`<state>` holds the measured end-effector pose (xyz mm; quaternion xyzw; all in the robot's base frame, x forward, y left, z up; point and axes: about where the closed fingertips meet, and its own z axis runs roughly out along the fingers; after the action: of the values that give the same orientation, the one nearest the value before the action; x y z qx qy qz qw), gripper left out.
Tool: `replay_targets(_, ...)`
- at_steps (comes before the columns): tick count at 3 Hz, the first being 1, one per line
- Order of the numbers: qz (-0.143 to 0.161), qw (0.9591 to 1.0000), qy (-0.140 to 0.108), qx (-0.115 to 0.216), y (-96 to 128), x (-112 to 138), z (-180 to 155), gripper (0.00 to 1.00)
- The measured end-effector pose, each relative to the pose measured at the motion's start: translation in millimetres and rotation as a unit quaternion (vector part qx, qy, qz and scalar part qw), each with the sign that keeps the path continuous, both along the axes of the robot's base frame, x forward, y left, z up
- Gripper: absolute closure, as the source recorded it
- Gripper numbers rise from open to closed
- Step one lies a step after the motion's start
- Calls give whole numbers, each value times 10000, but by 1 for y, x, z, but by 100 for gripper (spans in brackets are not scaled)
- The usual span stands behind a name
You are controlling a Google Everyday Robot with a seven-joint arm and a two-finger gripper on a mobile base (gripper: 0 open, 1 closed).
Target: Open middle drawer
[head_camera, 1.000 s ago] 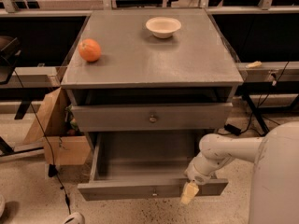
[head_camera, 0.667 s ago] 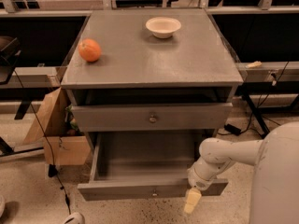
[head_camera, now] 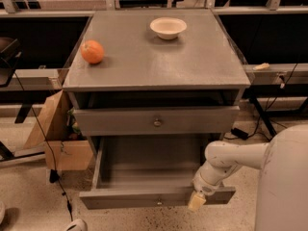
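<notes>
Grey and matte, the flat-fronted middle drawer (head_camera: pixel 130 198) stands pulled out, and the cream-tipped claw (head_camera: pixel 196 201) sits at the right part of its front. We cannot tell whether the claw is open or closed. Above the claw we count one upper drawer (head_camera: pixel 115 121) with one small round knob (head_camera: pixel 157 121). Higher up on the smooth cabinet top (head_camera: pixel 159 64) are one shallow pale bowl (head_camera: pixel 168 27) and, to the left, one round orange (head_camera: pixel 92 51).

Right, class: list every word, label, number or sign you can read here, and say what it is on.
None: no readable text on the cabinet, bowl, orange, cardboard box or gripper, which sits at the front edge of the pulled-out drawer.
</notes>
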<state>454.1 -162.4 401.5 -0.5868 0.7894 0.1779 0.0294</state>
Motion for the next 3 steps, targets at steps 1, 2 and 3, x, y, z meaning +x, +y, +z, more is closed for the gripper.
replay_targets(1,1,10000,0,0,0,3,1,65)
replay_targets(2,88,9999,66,-47,-2,-6,1,88)
replay_targets(3,145,9998,129,-75,-3,-14,0,85)
